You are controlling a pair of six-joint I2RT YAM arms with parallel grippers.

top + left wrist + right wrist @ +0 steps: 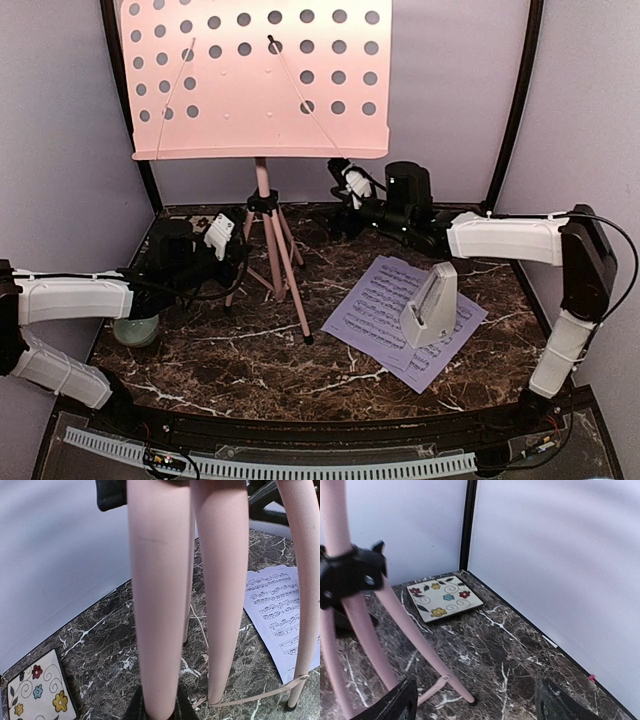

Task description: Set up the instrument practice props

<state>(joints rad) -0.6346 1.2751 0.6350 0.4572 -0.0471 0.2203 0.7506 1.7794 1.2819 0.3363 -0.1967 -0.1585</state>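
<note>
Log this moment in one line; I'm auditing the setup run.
left fingers: shut on music stand leg | right fingers: open, empty | music stand: upright on tripod | metronome: on sheet-music pages

We can read no words, numbers or brand marks anywhere. The only printed signs we find are staves of music notation on the white sheet-music pages (pixel 372 312), which lie toward the right edge of the counter (pixel 250 370). The print is too small for us to make out a title or any lettering.
</note>
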